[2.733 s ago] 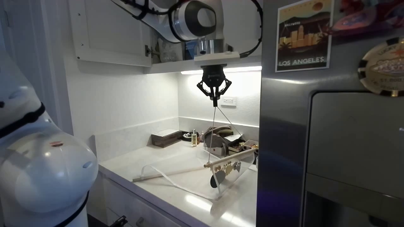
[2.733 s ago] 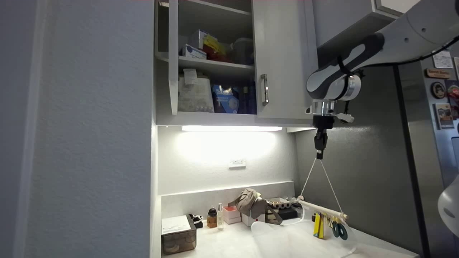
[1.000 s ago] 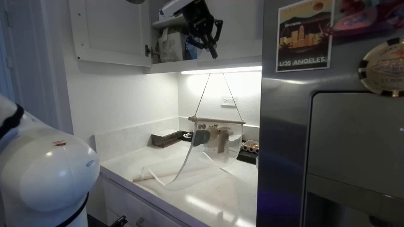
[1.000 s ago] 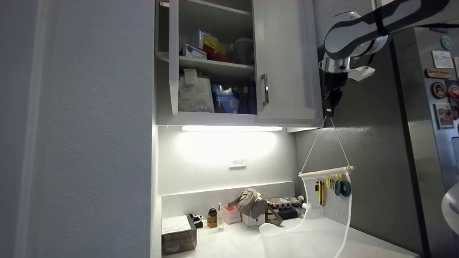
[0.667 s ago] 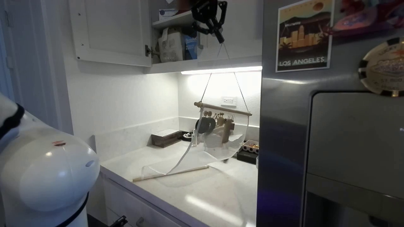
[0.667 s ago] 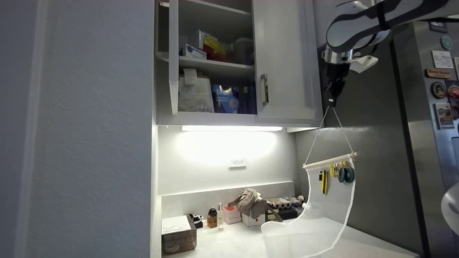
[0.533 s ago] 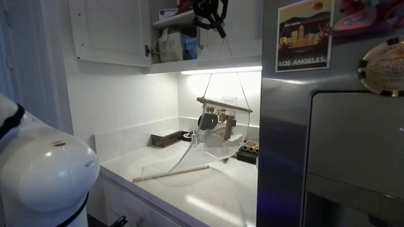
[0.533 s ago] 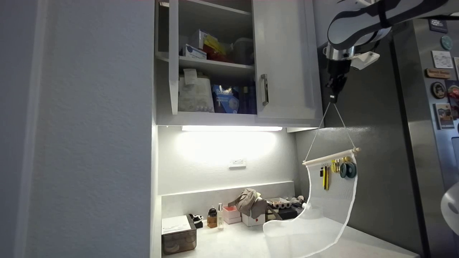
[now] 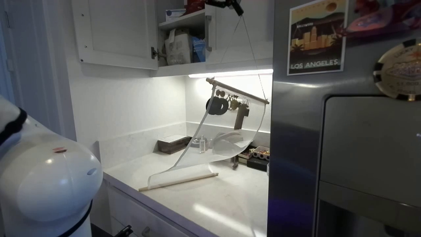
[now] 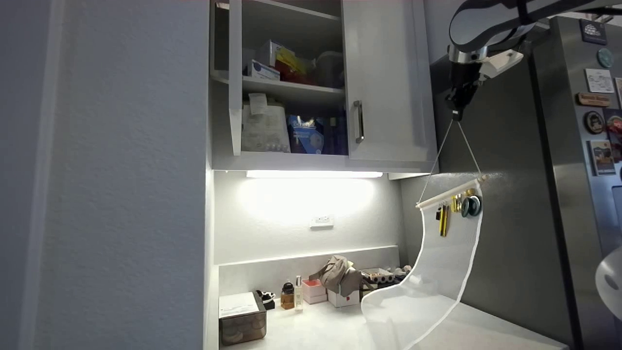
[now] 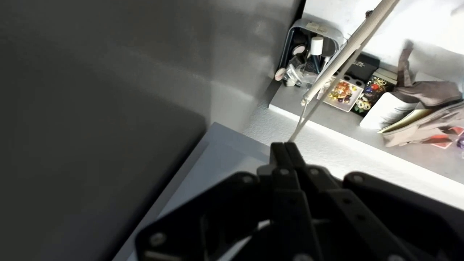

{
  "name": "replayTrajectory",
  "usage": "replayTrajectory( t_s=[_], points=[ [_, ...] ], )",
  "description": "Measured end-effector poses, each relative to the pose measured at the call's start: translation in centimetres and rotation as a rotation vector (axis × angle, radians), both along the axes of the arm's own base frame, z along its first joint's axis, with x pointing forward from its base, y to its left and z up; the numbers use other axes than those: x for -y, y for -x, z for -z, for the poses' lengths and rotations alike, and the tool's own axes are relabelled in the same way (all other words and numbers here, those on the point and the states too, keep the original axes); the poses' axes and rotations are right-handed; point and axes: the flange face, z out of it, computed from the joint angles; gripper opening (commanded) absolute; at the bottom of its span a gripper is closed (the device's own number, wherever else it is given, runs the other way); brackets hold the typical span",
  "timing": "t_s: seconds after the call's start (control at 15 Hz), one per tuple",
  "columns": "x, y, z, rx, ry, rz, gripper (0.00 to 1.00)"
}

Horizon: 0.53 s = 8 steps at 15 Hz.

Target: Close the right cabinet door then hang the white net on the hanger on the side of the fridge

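Raised since earlier, the white net point(image 10: 449, 248) hangs below the gripper point(image 10: 457, 116), fingers point(image 11: 278, 154) pinched together on its cord point(image 10: 468, 146), lower rod point(image 9: 179, 181) resting by the counter's point(image 9: 184, 199) front edge.

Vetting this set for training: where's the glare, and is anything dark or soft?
In both exterior views, under-cabinet light blown out, washing out the wall below; in an exterior view, glare streaks on the countertop; wrist view: burnt-out patches upper right, fridge side very dark, tool looks soft toward the bottom edge.
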Motion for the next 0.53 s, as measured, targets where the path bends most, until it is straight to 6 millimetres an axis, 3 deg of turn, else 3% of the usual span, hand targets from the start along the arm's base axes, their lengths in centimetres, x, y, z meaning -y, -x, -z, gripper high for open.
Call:
replayTrajectory(
  t_s=[0.53],
  points=[
    [1.3,1.7,-4.9,0.142,0.045,0.116,0.00]
  ],
)
